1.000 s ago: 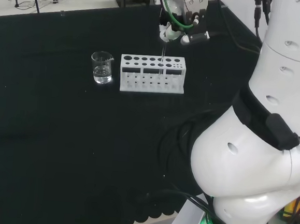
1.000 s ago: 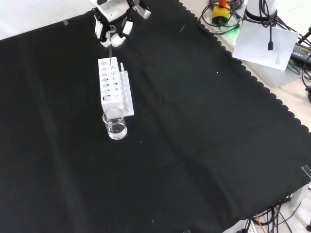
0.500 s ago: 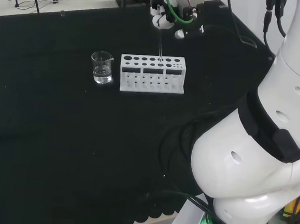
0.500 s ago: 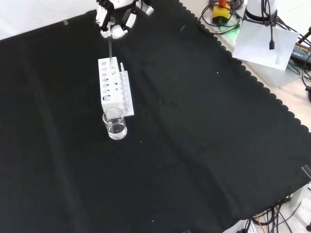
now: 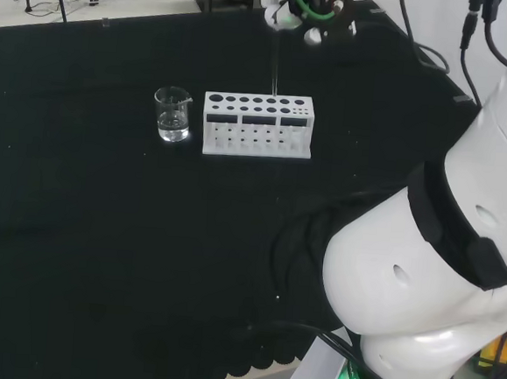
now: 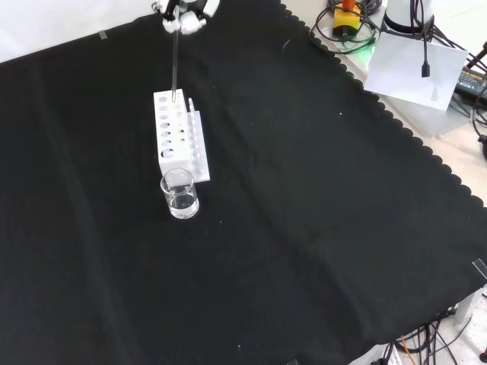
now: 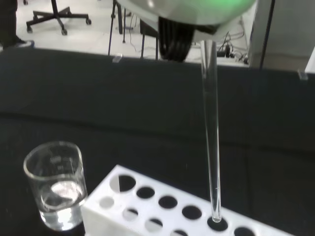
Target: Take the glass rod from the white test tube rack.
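Now the hand (image 6: 185,11), fingers pinched on the glass rod (image 7: 211,142), has risen since a moment ago; the rod hangs upright at the hand's six o'clock, its tip barely inside a hole of the white test tube rack (image 5: 257,125). Nearly free.

1. In the head view the arm's big white links fill the right side, reaching up and out toward the far edge.
2. The hand (image 5: 307,5) sits at that view's top, high above the tabletop (image 5: 101,230).
3. Its fingers (image 6: 186,19) curl together, pinching at their tips, pointing downward.
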Robot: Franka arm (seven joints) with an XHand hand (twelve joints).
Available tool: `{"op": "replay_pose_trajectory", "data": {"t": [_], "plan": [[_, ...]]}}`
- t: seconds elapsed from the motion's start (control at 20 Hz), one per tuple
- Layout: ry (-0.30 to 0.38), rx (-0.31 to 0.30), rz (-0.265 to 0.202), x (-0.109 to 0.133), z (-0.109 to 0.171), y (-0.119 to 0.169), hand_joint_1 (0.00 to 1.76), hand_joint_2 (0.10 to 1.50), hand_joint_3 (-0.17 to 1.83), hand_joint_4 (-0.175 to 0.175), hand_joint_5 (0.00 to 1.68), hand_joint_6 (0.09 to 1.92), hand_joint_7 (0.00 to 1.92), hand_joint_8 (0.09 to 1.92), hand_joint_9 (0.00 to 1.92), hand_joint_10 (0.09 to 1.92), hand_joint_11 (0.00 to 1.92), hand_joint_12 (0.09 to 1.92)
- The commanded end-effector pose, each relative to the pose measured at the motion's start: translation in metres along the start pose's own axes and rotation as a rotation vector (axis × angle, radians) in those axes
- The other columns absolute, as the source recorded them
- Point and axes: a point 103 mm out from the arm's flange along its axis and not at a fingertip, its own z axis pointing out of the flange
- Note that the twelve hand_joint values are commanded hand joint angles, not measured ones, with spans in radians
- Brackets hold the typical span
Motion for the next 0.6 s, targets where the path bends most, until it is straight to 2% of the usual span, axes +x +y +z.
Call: {"op": "replay_pose_trajectory", "data": {"t": [0.05,0.6], "plan": [[0.017,-0.027,0.001,0.0033,-0.0331,-0.0144,1.31,0.71,0.71,-0.175,1.13,0.65,1.10,1.30,1.56,1.01,1.63,0.86],[0.004,-0.040,-0.024,0.0071,-0.0420,-0.0198,1.31,0.71,0.72,-0.175,1.14,0.64,1.10,1.30,1.56,1.01,1.63,0.87]]}}
